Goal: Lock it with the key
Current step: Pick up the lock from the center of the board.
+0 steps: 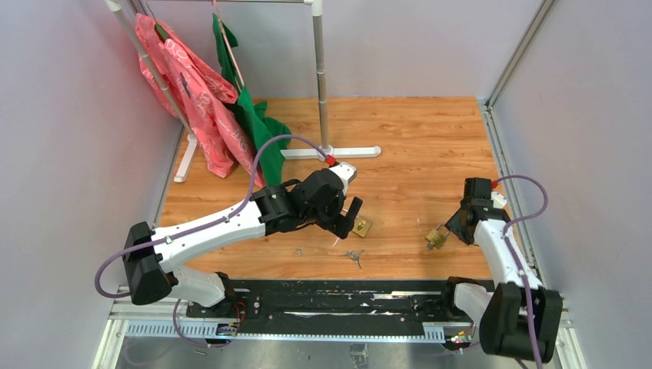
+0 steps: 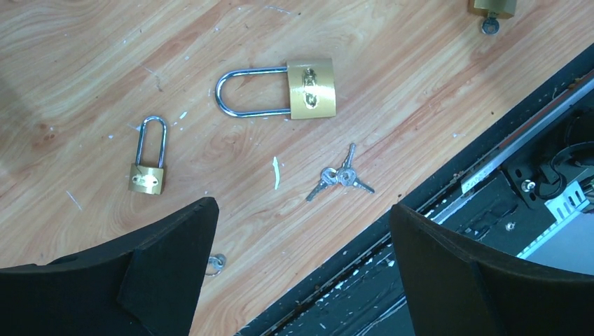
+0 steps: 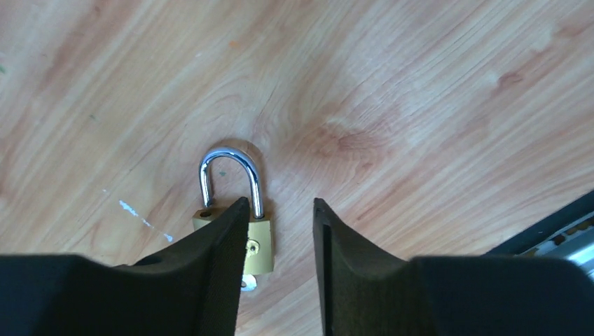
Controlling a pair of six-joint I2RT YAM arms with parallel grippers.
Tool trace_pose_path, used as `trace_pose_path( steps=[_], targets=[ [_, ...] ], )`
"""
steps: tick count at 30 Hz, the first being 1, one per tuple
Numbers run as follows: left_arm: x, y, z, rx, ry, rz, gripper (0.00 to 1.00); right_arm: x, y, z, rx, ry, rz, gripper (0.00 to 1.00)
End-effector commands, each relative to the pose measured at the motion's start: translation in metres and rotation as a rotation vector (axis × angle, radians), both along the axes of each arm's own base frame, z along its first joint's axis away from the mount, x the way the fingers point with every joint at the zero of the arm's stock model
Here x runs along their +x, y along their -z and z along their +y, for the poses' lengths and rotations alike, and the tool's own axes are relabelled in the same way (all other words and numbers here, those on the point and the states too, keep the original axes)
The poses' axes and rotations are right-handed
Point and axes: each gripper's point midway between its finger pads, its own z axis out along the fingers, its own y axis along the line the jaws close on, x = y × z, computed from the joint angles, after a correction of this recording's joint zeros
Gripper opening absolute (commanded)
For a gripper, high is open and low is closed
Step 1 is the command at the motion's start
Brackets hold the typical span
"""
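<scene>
Down on the wooden table lay the brass padlock, its shackle apparently unlatched, partly under one finger of the right gripper, whose jaws stood apart, grasping nothing. The left gripper gaped wide above a key bunch.

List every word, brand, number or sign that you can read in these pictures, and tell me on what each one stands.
No text can be read in any view.
On the large padlock: a raised mark on its brass face, too blurred to read.
On the small padlock: a pale mark on its body, too small to read.
On the keys: too small to tell.
</scene>
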Motion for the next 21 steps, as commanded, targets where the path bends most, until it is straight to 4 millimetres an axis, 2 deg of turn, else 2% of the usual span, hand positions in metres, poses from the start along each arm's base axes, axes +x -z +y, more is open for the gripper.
trace_pose_path(
  steps=[1, 6, 8, 11, 12, 16, 19, 21],
  targets=[
    [0.001, -0.012, -0.011, -0.054, 0.007, -0.024, 1.00, 0.006, 0.019, 0.008, 0.079, -0.032, 0.075, 0.39],
    [0.001, -0.007, -0.015, -0.039, 0.027, -0.014, 1.00, 0.010, 0.039, 0.017, 0.130, -0.075, 0.138, 0.37],
    [0.000, -0.003, -0.014, -0.027, 0.030, -0.008, 1.00, 0.013, 0.042, 0.019, 0.141, -0.091, 0.138, 0.26],
    [-0.001, -0.001, -0.014, -0.027, 0.030, -0.004, 1.00, 0.021, 0.041, 0.022, 0.147, -0.140, 0.114, 0.01],
    [-0.001, -0.001, -0.014, -0.027, 0.031, -0.004, 1.00, 0.024, 0.039, 0.025, 0.160, -0.167, 0.100, 0.00],
    [0.002, -0.004, -0.013, -0.024, 0.025, -0.025, 1.00, 0.044, 0.021, 0.052, 0.242, -0.344, -0.019, 0.00],
    [0.006, -0.014, -0.012, -0.042, 0.021, -0.054, 1.00, 0.060, -0.007, 0.077, 0.266, -0.513, -0.196, 0.00],
    [0.007, -0.024, -0.013, -0.073, 0.025, -0.081, 1.00, 0.065, -0.034, 0.090, 0.235, -0.614, -0.338, 0.00]
  ],
)
